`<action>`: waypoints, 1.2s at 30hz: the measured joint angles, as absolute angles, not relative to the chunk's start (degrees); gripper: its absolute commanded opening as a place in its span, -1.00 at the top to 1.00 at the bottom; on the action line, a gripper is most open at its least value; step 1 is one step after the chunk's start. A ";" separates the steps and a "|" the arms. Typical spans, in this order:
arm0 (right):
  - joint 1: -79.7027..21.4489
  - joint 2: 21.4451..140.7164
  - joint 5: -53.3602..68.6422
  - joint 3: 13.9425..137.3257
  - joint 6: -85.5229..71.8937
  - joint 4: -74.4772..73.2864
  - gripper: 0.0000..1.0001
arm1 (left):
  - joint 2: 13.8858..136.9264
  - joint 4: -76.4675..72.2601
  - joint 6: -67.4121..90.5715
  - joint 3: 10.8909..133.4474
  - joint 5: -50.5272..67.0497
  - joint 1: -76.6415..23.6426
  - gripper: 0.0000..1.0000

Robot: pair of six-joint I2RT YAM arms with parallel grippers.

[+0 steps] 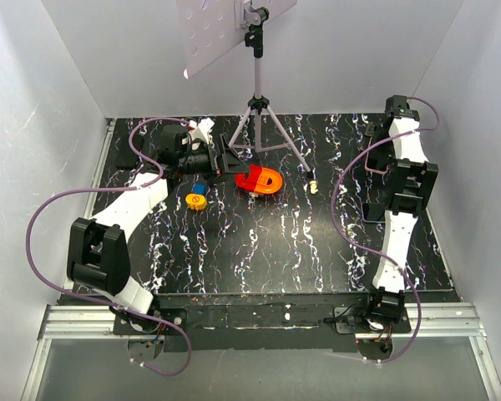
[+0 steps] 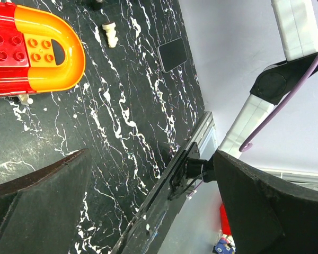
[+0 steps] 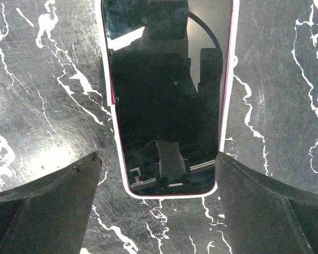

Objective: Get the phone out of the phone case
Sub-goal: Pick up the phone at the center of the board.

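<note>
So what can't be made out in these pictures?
- Phone: far end cut off by the right wrist view's top edge.
- Phone case: only its rim shows; the phone covers the rest.
- White piece, left wrist view: too small to identify.

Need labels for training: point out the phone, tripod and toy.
phone [image 3: 167, 106], right wrist view, screen centre.
tripod [image 1: 256, 75], top view, centre pole.
toy [image 2: 40, 53], left wrist view, orange studs.
</note>
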State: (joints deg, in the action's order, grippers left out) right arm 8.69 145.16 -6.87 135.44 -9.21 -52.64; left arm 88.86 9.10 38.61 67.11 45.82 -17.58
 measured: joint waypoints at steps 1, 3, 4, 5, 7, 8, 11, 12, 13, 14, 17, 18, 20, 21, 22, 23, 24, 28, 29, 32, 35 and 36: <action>8.64 145.60 -6.90 136.25 -9.17 -53.23 -0.88 | 88.86 8.91 38.63 67.11 45.89 -17.58 -0.96; 8.62 146.43 -6.92 137.78 -9.06 -54.39 -0.88 | 88.86 8.69 38.65 67.11 45.95 -17.58 -0.97; 8.60 146.71 -7.18 138.28 -9.06 -54.78 -0.88 | 88.86 8.60 38.70 67.11 45.95 -17.58 -0.96; 8.58 146.80 -7.42 138.39 -9.13 -54.96 -0.88 | 88.86 8.56 38.74 67.11 45.95 -17.58 -0.96; 8.49 146.80 -8.01 138.26 -9.34 -55.00 -0.88 | 88.86 8.54 38.81 67.11 45.98 -17.58 -0.96; 8.43 146.80 -8.49 138.12 -9.58 -54.87 -0.88 | 88.86 8.54 38.83 67.11 45.98 -17.58 -0.97; 7.86 146.78 -10.46 137.84 -10.59 -54.39 -0.89 | 88.86 8.51 38.87 67.11 46.06 -17.58 -0.96; 7.68 146.78 -11.07 137.82 -10.74 -54.37 -0.89 | 88.86 8.49 38.92 67.09 46.13 -17.58 -0.96; 7.49 146.78 -11.75 137.82 -11.00 -54.41 -0.89 | 88.86 8.49 39.00 67.09 46.17 -17.58 -0.96; 7.38 146.78 -12.45 137.82 -11.27 -54.57 -0.89 | 88.86 8.49 39.05 67.09 46.26 -17.58 -0.96; 7.44 146.78 -14.37 137.62 -11.84 -55.00 -0.89 | 88.86 8.45 39.18 67.09 46.52 -17.58 -0.96; 7.49 146.71 -14.92 137.08 -11.84 -54.78 -0.89 | 88.86 8.43 39.22 67.09 46.61 -17.58 -0.96; 7.64 146.19 -15.40 135.74 -12.19 -54.24 -0.90 | 88.86 8.29 39.29 67.09 46.76 -17.58 -0.96; 7.77 145.84 -15.79 135.06 -12.21 -54.00 -0.90 | 88.86 8.23 39.33 67.07 46.83 -17.58 -0.96; 7.77 145.80 -15.86 135.00 -12.27 -53.95 -0.93 | 88.86 8.08 39.42 67.02 46.85 -17.58 -0.96; 7.81 145.80 -15.92 135.00 -12.29 -53.95 -0.94 | 88.86 8.05 39.46 67.00 46.94 -17.58 -0.96; 7.81 145.80 -15.99 135.00 -12.29 -53.98 -0.94 | 88.86 8.03 39.48 66.98 46.98 -17.58 -0.97; 8.16 145.82 -13.69 135.15 -12.14 -54.30 -0.88 | 88.86 7.73 39.51 66.87 47.00 -17.58 -0.96; 8.36 145.86 -12.67 135.24 -11.90 -54.68 -0.86 | 88.86 7.68 39.51 66.87 47.03 -17.58 -0.96; 9.13 145.91 -9.28 135.31 -11.53 -56.18 -0.82 | 88.86 7.66 39.53 66.85 47.03 -17.58 -0.97; 9.72 145.93 -6.26 135.20 -10.72 -57.08 -0.65 | 88.86 7.64 39.62 66.85 47.05 -17.58 -0.96; 9.91 145.93 -5.56 135.20 -10.44 -57.14 -0.53 | 88.86 7.64 39.62 66.83 47.05 -17.58 -0.96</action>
